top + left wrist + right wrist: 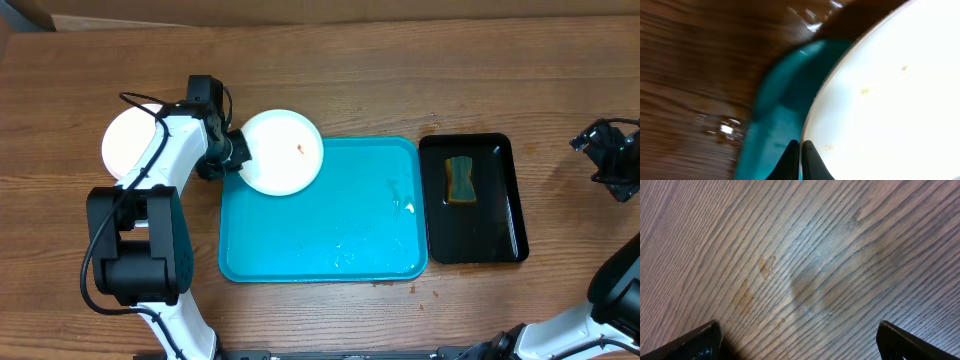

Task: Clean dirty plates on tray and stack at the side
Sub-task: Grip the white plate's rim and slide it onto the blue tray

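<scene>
1. The left end effector (236, 150) pinches the left rim of a white plate (283, 152), its fingers pressed nearly together. The plate overhangs the far-left corner of the turquoise tray (330, 240).
2. The right end effector (797, 340) is spread and empty over the bare wood-grain surface (400, 80).
3. The rim is thin, glossy and likely slippery, so we advise a slow, level lift that clears the tray's raised lip.
4. We note an orange smear (300, 150) on the plate, not yet wiped.

Brown wood-grain table (400, 60), faint stains, soft overhead glare

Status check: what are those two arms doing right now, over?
Left gripper shut on rim of white round plate, at corner of turquoise plastic tray. Right gripper open over wooden table. Orange smear on plate. Nothing blocking.
</scene>
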Tool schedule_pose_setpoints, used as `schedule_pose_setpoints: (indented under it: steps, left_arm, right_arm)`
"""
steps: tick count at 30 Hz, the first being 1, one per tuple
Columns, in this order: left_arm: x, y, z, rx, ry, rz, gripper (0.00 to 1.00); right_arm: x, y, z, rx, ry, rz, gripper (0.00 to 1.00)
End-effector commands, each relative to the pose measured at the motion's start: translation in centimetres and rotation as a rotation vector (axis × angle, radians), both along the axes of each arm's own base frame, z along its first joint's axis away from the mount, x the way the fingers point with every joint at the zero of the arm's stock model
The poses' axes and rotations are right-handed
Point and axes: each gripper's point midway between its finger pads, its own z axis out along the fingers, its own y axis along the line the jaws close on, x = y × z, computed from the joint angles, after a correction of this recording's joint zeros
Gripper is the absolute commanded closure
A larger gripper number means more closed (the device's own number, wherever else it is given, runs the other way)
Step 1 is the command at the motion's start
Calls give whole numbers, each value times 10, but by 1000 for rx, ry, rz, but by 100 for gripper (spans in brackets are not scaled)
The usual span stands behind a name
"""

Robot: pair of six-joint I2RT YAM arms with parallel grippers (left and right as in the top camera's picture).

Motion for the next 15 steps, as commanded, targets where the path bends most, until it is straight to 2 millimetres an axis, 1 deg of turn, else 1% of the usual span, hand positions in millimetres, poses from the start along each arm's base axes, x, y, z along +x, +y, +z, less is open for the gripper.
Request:
schedule_pose_setpoints:
  steps: [1,4,8,15]
  left_arm:
    - [-14,-30,5,-151,27,-107,96]
    - [-27,-39,3,-146,77,-131,96]
    - [-42,-58,0,-132,124,-187,96]
    - [-60,-98,-3,-124,156,-272,96]
  right_arm:
    - [6,-3,7,-6,-24,-4,0]
    - [6,-3,7,-6,-24,-4,0]
    - [6,-3,7,-6,-24,-4,0]
    - [6,-3,7,-6,-24,-4,0]
